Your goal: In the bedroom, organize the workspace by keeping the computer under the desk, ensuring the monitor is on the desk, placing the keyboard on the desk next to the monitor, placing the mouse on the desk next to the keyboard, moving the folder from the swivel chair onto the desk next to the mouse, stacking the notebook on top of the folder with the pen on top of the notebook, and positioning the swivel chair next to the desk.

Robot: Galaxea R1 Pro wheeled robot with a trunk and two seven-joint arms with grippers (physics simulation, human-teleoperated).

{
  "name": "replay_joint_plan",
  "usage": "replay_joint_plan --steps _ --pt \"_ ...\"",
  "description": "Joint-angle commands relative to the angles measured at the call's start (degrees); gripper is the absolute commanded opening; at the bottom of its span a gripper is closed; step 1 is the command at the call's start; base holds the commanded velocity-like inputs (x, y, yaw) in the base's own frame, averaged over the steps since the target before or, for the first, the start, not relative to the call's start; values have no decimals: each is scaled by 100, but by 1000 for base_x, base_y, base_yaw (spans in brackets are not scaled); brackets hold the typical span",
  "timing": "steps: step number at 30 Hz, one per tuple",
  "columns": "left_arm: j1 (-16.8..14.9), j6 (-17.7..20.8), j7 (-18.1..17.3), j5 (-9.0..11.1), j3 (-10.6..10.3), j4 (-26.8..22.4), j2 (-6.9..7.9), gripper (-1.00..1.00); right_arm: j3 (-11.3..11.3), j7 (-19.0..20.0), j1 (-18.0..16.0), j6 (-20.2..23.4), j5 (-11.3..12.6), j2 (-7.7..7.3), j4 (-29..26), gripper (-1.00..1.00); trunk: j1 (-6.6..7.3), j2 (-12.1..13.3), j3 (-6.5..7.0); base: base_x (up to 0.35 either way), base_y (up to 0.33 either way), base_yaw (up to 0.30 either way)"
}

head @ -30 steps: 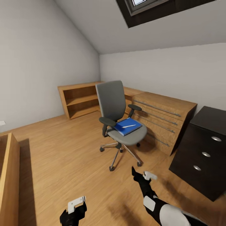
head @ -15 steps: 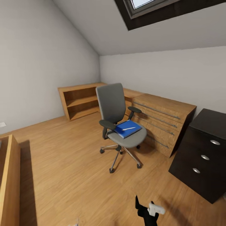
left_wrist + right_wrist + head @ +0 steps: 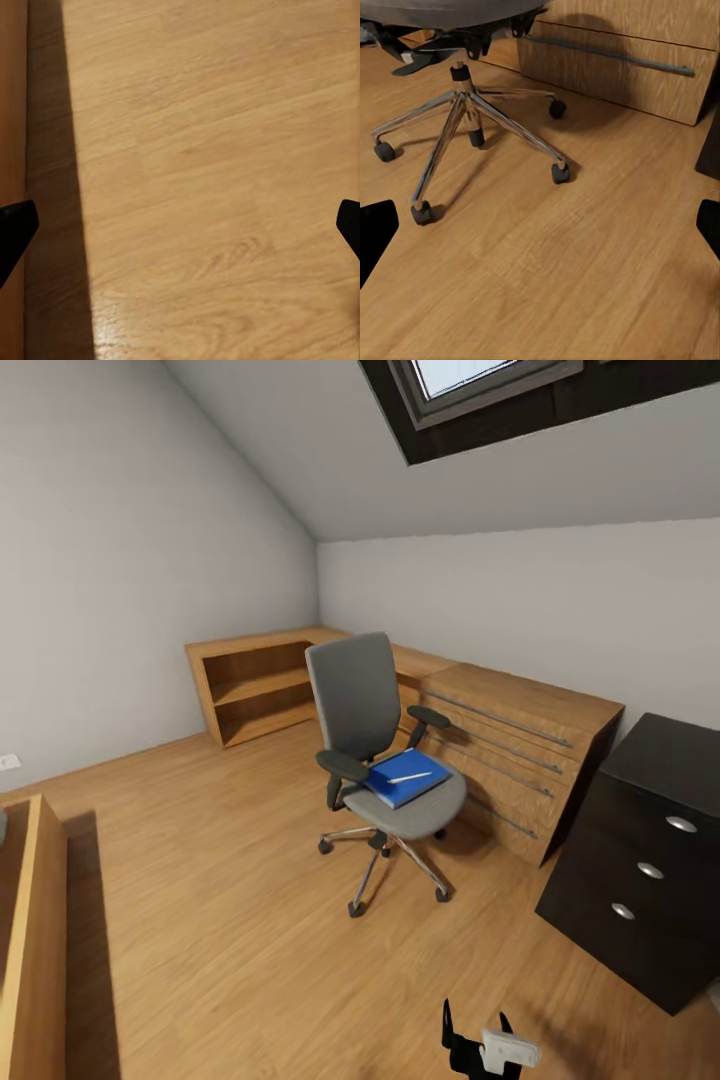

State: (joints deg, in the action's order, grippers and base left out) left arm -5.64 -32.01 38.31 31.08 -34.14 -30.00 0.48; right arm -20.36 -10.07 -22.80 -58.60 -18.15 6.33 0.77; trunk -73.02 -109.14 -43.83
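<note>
Wooden floor (image 3: 220, 920) carrying a grey swivel chair (image 3: 375, 750) at centre; on its seat, a blue folder (image 3: 405, 778) topped by a white pen (image 3: 410, 776); black drawer unit (image 3: 650, 860) at three o'clock.

left claw (image 3: 180, 229) spread wide | wood floor (image 3: 217, 150) | possibly furniture edge (image 3: 11, 97)

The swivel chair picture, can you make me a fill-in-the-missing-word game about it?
1. The blue folder lies on the seat of the ____.
2. The thin white ____ lies on top of the folder.
3. The swivel chair stands on a floor made of ____.
4. The black drawer unit has three round ____ knobs.

Missing words: swivel chair; pen; wood; silver
</note>
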Motion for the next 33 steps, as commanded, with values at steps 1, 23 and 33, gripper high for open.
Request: replay_joint_plan --steps 1,23,33 --pt "-7 -49 39 35 -49 22 5 100 -16 -168 13 -76 -162 0 5 100 23 39 13 0 0 0" --pt "-7 -104 1 44 -44 386 4 100 -9 -1019 82 844 -562 3 -5 100 507 921 408 0 0 0" --pt "-7 -114 4 41 -35 544 11 100 13 -1006 82 860 -567 0 -6 100 726 1323 588 0 0 -25"
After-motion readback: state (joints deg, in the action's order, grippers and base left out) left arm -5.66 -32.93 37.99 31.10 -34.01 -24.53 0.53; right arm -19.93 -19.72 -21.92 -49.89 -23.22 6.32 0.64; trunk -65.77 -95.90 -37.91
